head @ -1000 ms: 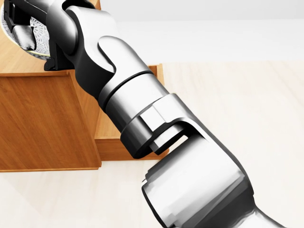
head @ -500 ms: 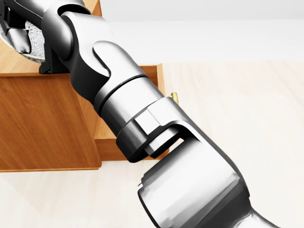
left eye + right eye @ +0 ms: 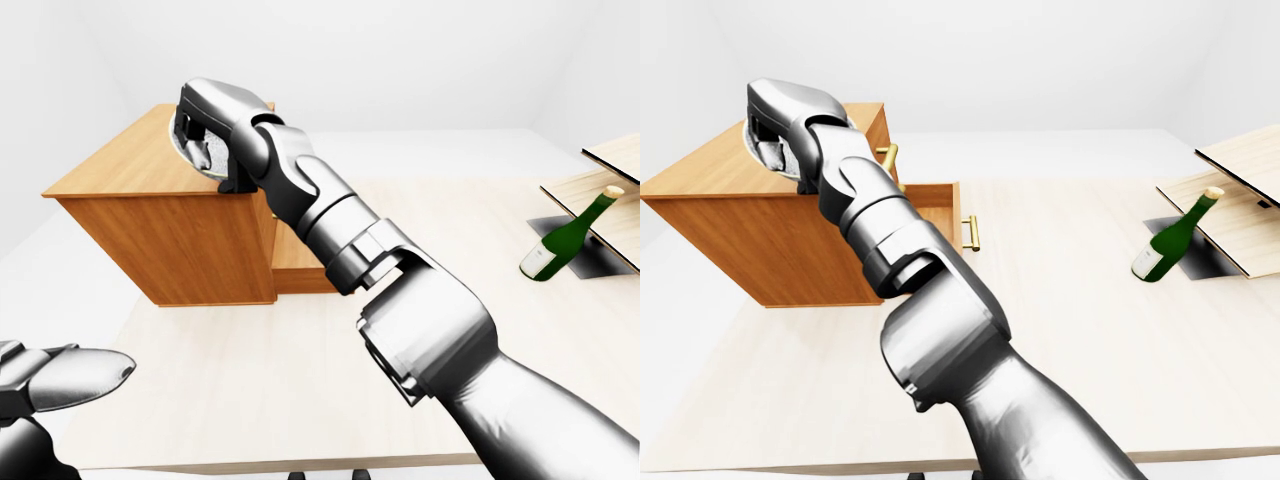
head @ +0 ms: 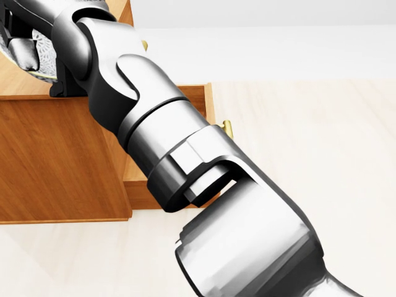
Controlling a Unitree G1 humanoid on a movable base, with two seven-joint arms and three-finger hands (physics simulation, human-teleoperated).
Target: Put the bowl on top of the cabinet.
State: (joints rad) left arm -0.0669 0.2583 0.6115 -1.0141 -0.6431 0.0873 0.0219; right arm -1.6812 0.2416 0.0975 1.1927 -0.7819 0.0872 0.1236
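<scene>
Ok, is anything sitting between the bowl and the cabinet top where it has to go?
Nothing visible does. The pale patterned bowl is over the wooden cabinet's flat top, under the right hand. Whether it touches the wood yet is hidden by the hand.

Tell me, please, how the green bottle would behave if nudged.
The green bottle stands upright on its base, so it would probably slide or topple. Being round, it would likely roll once down. It looks like glass, perhaps slippery.
</scene>
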